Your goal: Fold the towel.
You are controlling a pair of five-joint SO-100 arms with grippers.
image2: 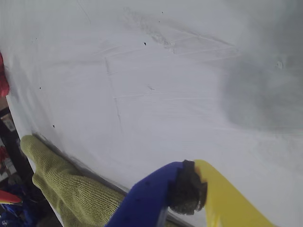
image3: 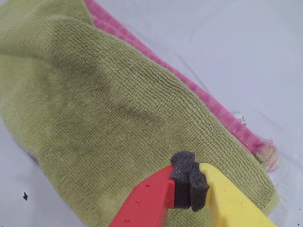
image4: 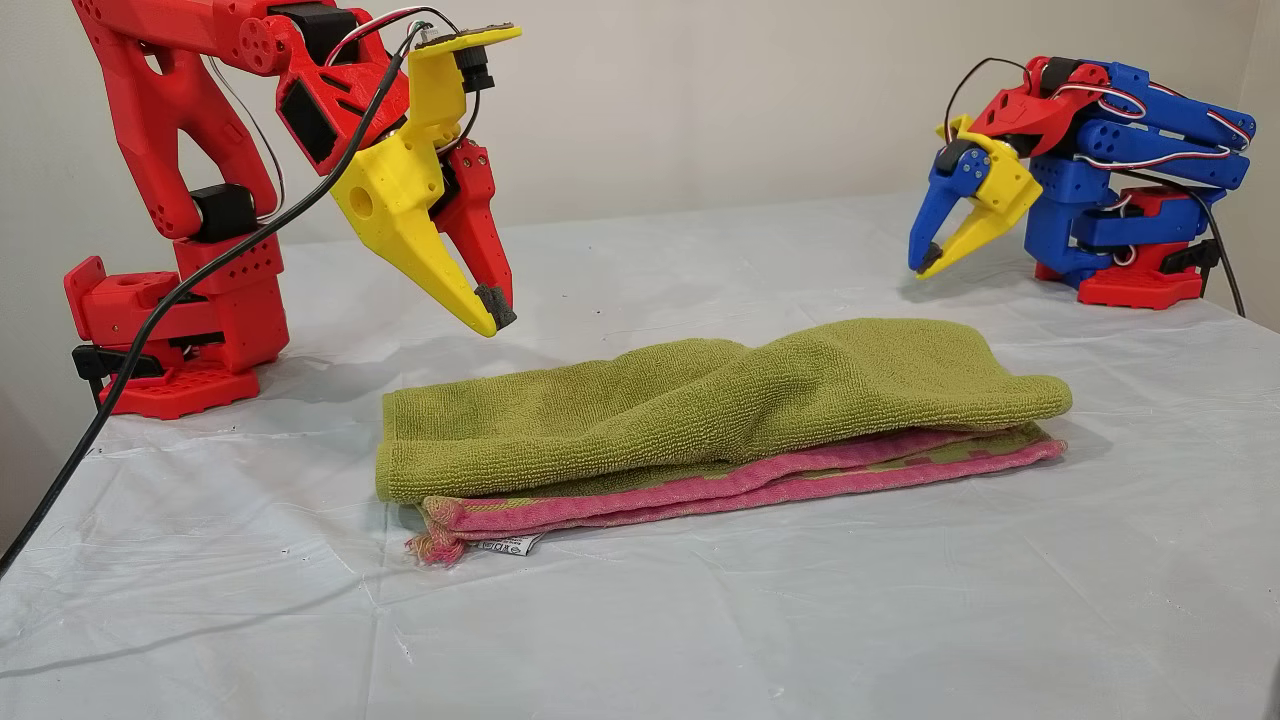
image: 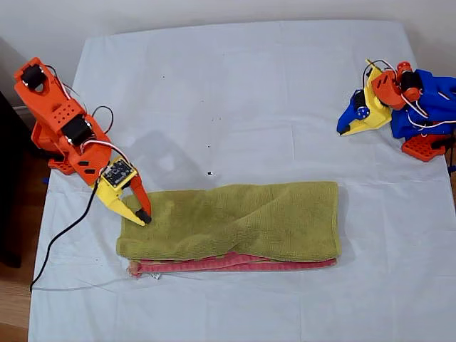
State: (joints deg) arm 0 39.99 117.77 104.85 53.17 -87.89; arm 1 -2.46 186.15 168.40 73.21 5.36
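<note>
1. Hovering over the towel's (image: 231, 222) end at the exterior view's left, my second gripper (image: 140, 212) has its foam-tipped jaws pressed together, gripping nothing.
2. My first gripper (image: 346, 131) (blue and yellow) is likewise closed and empty, well apart from the towel.
3. One folded olive-green towel lies on the white table sheet (image: 235, 85), pink hems showing.

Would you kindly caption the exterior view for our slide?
Folded towel on the table sheet; my second hand, shut, above its corner, my first hand parked away.
</note>
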